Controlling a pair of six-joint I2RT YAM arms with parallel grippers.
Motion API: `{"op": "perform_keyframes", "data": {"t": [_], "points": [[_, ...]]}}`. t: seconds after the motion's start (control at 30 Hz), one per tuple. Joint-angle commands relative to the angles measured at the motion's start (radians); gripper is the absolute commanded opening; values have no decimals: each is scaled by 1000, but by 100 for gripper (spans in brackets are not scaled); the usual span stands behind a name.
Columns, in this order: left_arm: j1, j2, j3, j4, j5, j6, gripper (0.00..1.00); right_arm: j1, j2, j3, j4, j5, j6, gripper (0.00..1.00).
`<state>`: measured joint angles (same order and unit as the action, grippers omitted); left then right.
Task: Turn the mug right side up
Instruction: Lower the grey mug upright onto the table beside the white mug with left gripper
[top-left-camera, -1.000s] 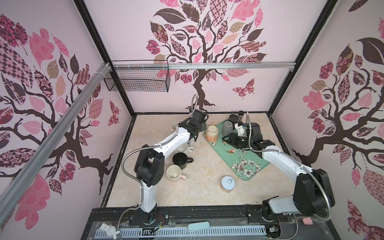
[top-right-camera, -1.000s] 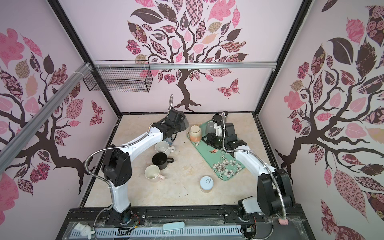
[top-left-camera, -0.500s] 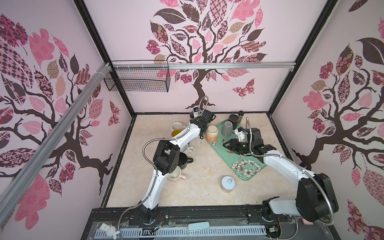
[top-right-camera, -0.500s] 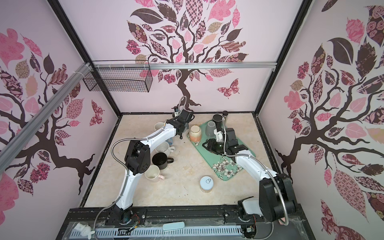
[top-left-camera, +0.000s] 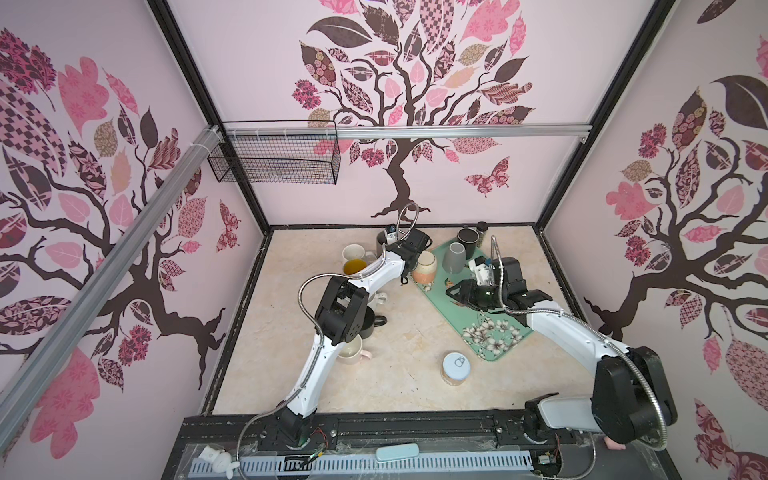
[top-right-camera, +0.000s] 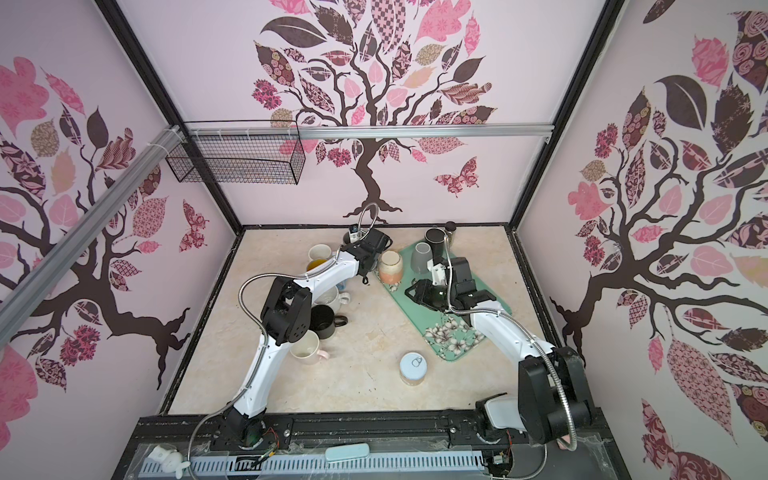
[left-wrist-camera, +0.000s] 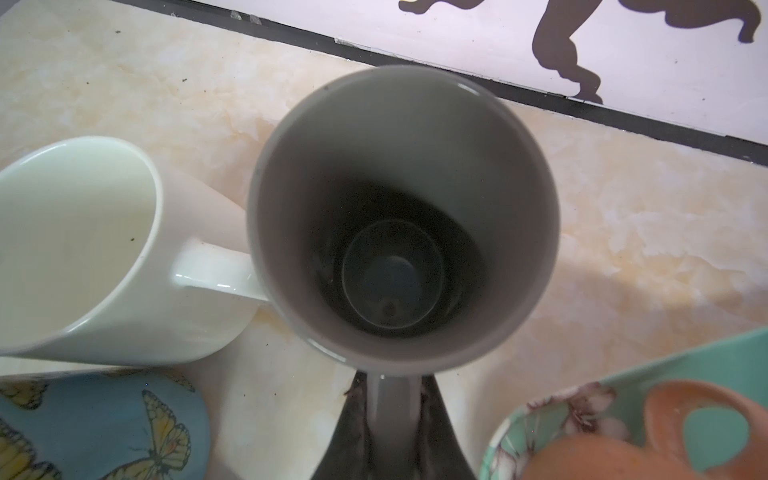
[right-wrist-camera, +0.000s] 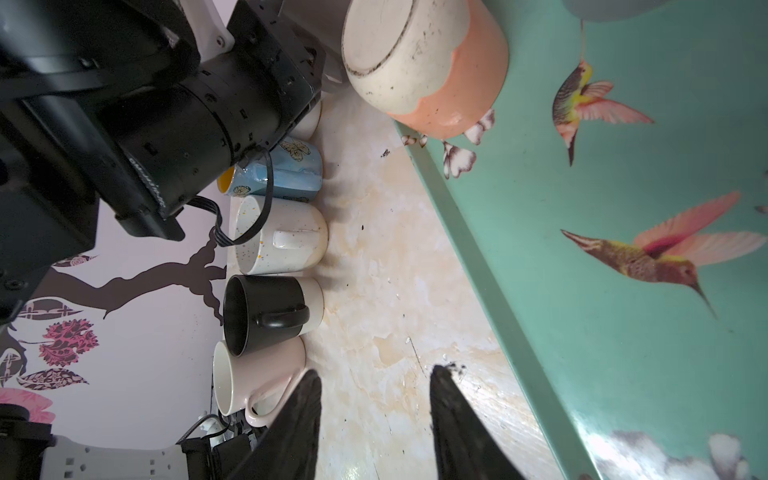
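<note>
The grey mug stands right side up on the beige table near the back wall, its mouth facing the left wrist camera. Its handle runs between my left gripper's two dark fingers, which lie close against both of its sides. In both top views the left wrist covers most of the mug. My right gripper is open and empty, hanging low over the green tray, also seen in a top view.
A white mug and a blue butterfly mug crowd the grey mug. A peach mug and a grey cup stand upside down on the tray. Speckled, black and pink mugs line the left side. A tin stands in front.
The left arm's elbow has swung up and toward the middle while its gripper stayed at the back with the mug. The right gripper has drawn back along the tray toward the front.
</note>
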<state>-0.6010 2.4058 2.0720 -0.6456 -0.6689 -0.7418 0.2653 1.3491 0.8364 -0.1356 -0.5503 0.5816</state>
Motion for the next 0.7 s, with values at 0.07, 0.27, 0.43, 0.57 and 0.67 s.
{"op": "perform_keyframes", "data": {"t": [0.07,0.27,0.43,0.57,0.67], "points": [[5,-40,11,18,-3,-60,37,2,-36,-3,-10,15,-25,45],[-1,-127,-100,62,48,-80,47,2,-30,11,-18,20,-29,45],[-7,-160,-155,90,92,-96,49,3,-28,10,-18,20,-28,44],[-10,-151,-139,109,131,-103,49,2,-29,14,-21,22,-29,44],[-11,-129,-89,109,151,-107,49,2,-29,17,-27,27,-31,44]]}}
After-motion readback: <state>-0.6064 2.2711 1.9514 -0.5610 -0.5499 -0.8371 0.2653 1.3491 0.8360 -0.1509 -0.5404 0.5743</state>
